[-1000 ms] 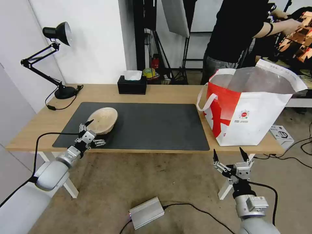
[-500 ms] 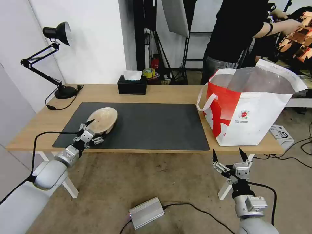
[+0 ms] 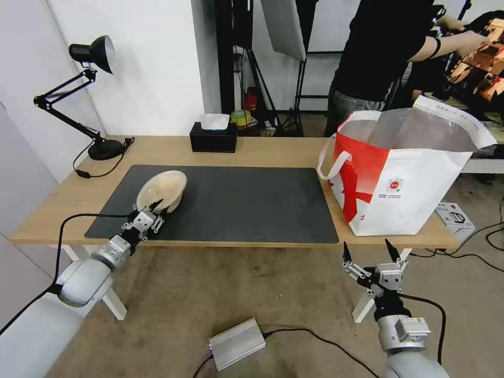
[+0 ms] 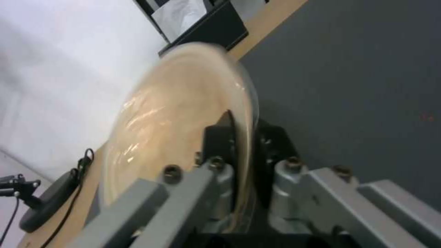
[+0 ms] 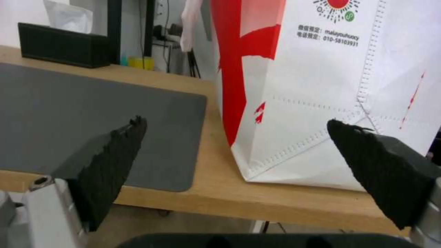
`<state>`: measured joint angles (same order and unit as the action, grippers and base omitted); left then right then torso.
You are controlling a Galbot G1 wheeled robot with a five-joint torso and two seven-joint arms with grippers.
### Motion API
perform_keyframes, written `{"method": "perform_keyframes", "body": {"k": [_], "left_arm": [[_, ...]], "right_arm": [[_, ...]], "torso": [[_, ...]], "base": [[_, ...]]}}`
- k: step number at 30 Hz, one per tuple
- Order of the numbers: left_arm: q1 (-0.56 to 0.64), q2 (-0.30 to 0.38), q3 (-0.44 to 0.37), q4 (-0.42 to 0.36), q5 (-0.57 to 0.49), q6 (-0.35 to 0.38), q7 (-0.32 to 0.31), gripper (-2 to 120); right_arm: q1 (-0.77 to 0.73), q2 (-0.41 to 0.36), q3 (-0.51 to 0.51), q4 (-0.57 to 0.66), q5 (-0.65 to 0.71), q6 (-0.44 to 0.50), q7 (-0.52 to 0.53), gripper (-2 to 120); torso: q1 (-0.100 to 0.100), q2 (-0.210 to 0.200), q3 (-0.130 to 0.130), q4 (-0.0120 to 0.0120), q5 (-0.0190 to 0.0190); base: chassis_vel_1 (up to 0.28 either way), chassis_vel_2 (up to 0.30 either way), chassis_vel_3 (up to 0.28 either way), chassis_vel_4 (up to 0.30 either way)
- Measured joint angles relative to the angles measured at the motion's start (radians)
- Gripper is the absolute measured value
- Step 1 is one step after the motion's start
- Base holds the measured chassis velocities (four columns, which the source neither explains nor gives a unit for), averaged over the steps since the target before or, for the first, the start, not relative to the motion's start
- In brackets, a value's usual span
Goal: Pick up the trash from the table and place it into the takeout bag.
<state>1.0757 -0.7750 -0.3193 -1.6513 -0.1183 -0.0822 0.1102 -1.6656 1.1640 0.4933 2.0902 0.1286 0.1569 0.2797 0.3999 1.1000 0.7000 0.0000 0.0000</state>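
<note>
- From the head view, we see the left gripper at the near left of the table, closed on the near rim of the beige pulp bowl. The bowl is tipped up on edge over the dark grey mat, its hollow facing partly toward us. The takeout bag stands open at the far right end of the table, well apart from the bowl, its foil lining showing. No other trash shows on the table; the black tissue box sits at the back edge. The right gripper hangs below the table's front edge, in front of the bag, its fingers spread wide and holding nothing.
- From the left wrist view, we see the bowl on edge with its rim clamped between the two fingers, one inside the hollow and one behind the wall. The mat lies beyond it and the tissue box farther off.
- From the right wrist view, we see the parted fingertips framing the bag's lower corner and the table's front edge, touching nothing.
- We judge the step in hand to be the pick of the bowl: grasp just closing, lift not yet begun. The next move calls for raising it clear of the mat, carrying it across the table's length, and clearing the bag's tall rim before letting go. A thin rim pinch on a light bowl may slip or swing, so we would keep the travel smooth.
</note>
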Motion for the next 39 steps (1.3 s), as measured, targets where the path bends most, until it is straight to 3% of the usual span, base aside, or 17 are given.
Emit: {"method": "perform_keyframes", "body": {"k": [3, 16, 31, 39], "left_arm": [[-0.001, -0.002, 0.004, 0.003, -0.010, -0.001, 0.001, 0], [-0.001, -0.004, 0.001, 0.005, -0.018, 0.003, 0.012, 0], [0.011, 0.059, -0.054, -0.164, -0.034, -0.007, 0.037, 0], [-0.063, 0.146, -0.028, -0.250, -0.034, -0.023, 0.057, 0]], "right_arm": [[0.002, 0.000, 0.000, -0.002, 0.000, 0.000, 0.000, 100], [0.004, 0.003, 0.000, -0.009, -0.002, 0.004, 0.003, 100], [0.006, 0.008, -0.009, 0.005, -0.005, 0.004, 0.004, 100], [0.004, 0.010, -0.021, 0.021, -0.012, 0.003, 0.004, 100]], "torso": [[0.000, 0.000, 0.000, 0.0000, 0.0001], [0.000, 0.000, 0.000, -0.0001, -0.0001], [0.000, 0.000, 0.000, 0.0000, 0.0000], [0.000, 0.000, 0.000, 0.0000, 0.0000]], "base": [[0.000, 0.000, 0.000, 0.000], [0.000, 0.000, 0.000, 0.000], [0.000, 0.000, 0.000, 0.000], [0.000, 0.000, 0.000, 0.000]]}}
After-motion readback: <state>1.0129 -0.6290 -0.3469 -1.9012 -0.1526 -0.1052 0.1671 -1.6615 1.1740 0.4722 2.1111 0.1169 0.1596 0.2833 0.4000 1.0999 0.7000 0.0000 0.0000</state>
